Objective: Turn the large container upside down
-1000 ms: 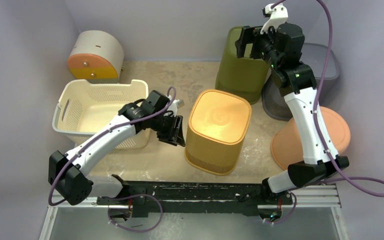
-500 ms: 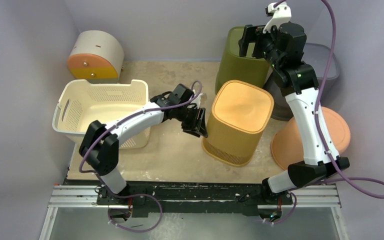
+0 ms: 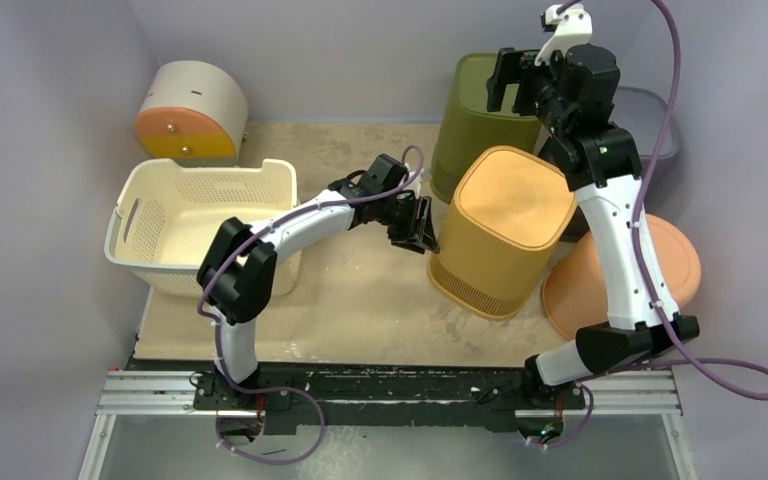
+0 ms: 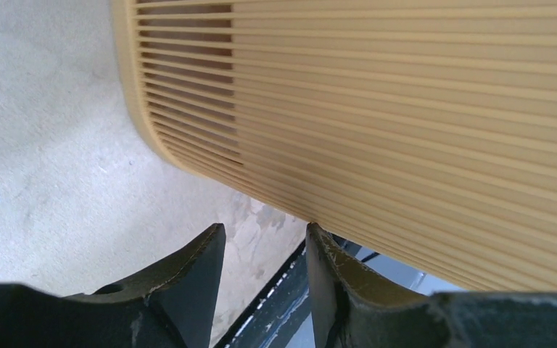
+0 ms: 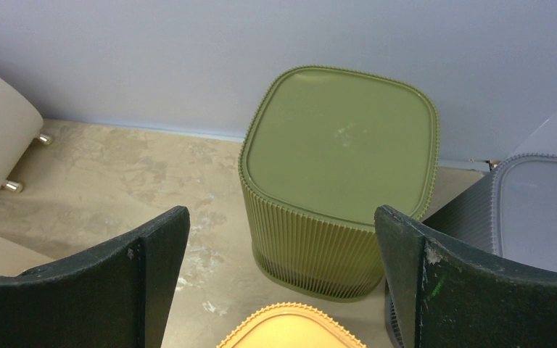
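**Your left claw [image 3: 425, 232] sat against the yellow container's [image 3: 505, 225] left wall, centre-right of the top view.**
Its jaws stood partly apart, gripping nothing, one fingertip [image 4: 326, 261] touching the ribbed wall near the lower rim (base facing up). Your right claw [image 3: 522, 88] gaped wide above the green bin [image 3: 475, 125], upper right. Your right arm [image 3: 615, 225] hid the container's right corner.

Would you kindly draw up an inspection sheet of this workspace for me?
Surface: beige tabletop, scuffed and stained.
Job's things: yellow ribbed container, closed face up.
Clutter: olive container, grey container, pink bucket, cream basket, white-and-orange drum.
Grippers: left gripper open, at the yellow ribbed container's side; right gripper wide open above the olive container.
Cables: purple cables loop along both arms.
Surroundings: plain lilac walls.
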Motion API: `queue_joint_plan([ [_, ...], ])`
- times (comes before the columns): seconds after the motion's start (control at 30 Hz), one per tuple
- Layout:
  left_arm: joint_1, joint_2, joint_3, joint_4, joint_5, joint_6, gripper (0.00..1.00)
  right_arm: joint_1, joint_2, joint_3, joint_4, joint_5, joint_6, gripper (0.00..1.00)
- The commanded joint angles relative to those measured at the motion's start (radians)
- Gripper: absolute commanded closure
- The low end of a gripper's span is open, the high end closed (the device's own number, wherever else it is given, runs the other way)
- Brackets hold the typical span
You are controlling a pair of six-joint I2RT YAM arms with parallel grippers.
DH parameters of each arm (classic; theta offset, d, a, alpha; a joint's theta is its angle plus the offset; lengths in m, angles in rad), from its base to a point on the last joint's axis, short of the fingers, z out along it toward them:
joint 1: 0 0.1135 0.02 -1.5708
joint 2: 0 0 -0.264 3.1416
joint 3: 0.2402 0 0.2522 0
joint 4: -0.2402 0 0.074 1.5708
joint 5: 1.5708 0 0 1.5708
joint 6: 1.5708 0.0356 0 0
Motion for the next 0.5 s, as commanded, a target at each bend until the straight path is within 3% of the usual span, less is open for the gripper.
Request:
queue_joint_plan([
  [0.0, -0.007, 0.049, 0.154, -0.056, -0.087, 0.059, 0.57, -0.005, -0.040, -0.018, 0.051, -0.009, -0.005, 0.00],
  [0.27, 0.007, -0.025, 0.372, -0.480, -0.518, 0.268, 0.44, -0.005, -0.063, -0.082, 0.079, -0.059, 0.015, 0.00],
  [0.47, 0.077, -0.190, 0.353, -0.619, -0.801, 0.312, 0.40, -0.005, -0.070, -0.144, 0.108, -0.115, 0.052, 0.00],
])
